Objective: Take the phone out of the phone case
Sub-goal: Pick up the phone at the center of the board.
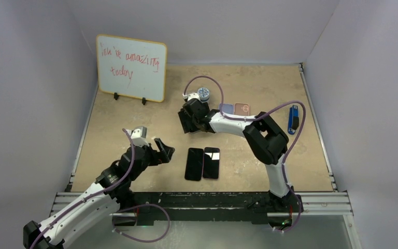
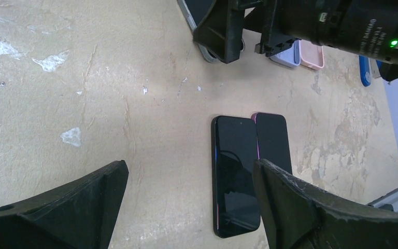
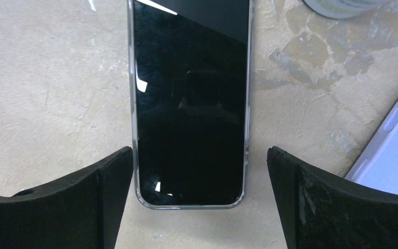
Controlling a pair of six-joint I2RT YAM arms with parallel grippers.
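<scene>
Beneath the right gripper point(image 3: 199, 153), near the middle of the table point(image 1: 269, 171), the phone point(image 3: 189, 104) lies flat with its dark screen up, seated in a clear case point(image 3: 186, 206) whose grey-edged rim wraps both long sides and the rounded end. The gripper's two black fingers are spread wide and straddle that end, one on each side. The finger on the picture's left sits just beside the case rim; whether it touches cannot be told.

To one side of the cased phone lie two case shells, one lavender point(image 1: 226, 108) and one pink point(image 1: 242, 108), side by side. A round grey object point(image 1: 203, 94) stands just behind the gripper.

Closer to the arm bases, two phones rest screen up and touching along their long edges: a black one point(image 2: 236, 176) and one with a pink edge point(image 2: 272, 142). The left gripper point(image 2: 189, 163) hangs above the table beside them, its fingers set wide apart and holding nothing.

A blue object point(image 1: 293, 119) lies near the table's right edge. A whiteboard point(image 1: 131, 67) with red handwriting stands at the far left corner.
</scene>
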